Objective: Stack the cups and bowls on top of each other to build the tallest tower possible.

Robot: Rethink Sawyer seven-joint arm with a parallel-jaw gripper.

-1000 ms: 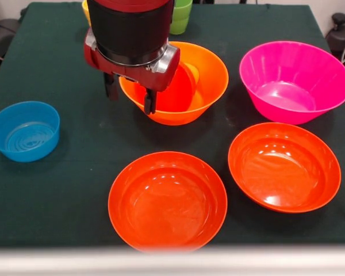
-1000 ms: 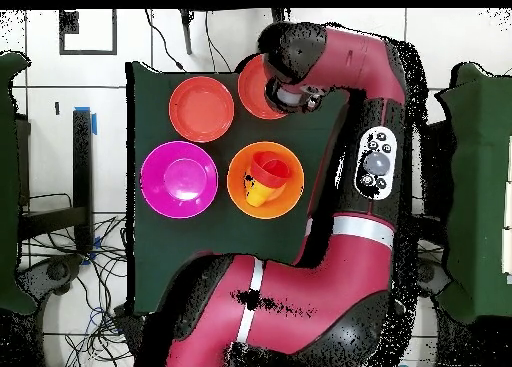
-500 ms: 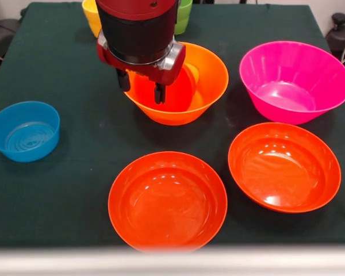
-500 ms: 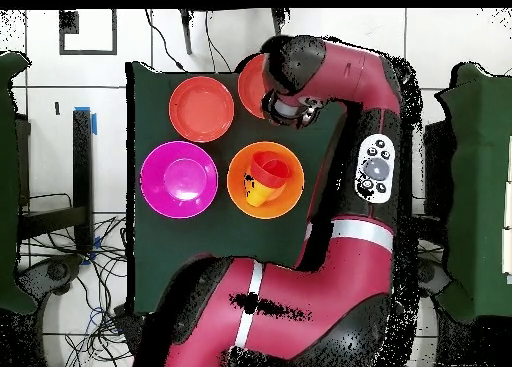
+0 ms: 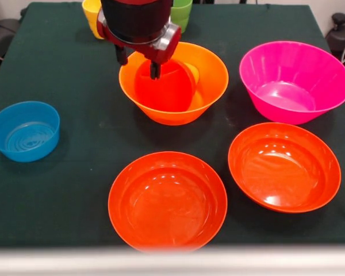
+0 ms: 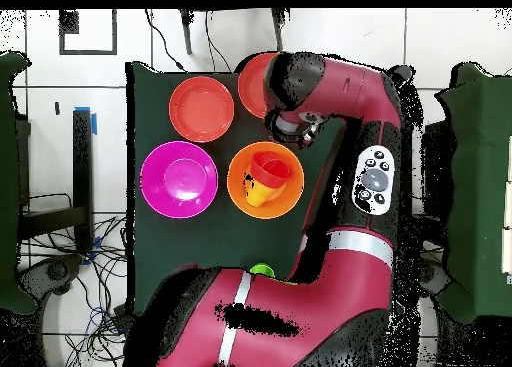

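The large orange bowl [image 5: 181, 115] stands at the table's middle back and holds a small red-orange bowl [image 5: 167, 89] tilted on its side. A yellow cup [image 6: 257, 195] lies beside that in the same bowl. My gripper [image 5: 138, 62] is open and empty over the orange bowl's left rim, one finger outside the rim and one over the inside. The large magenta bowl [image 5: 295, 80] is at the right. Two wide red-orange bowls [image 5: 167, 199] [image 5: 284, 167] sit at the front. The small blue bowl [image 5: 24, 130] is at the left. No stack stands higher than the nested bowls.
A yellow cup [image 5: 92, 14] and a green cup [image 5: 181, 14] stand at the far edge, partly behind my arm. In the overhead view my arm covers part of one red-orange bowl [image 6: 252, 83] and the table's right side.
My gripper has moved toward the far side, from in front of the orange bowl's left wall to above its rim. The bowls and cups have not moved.
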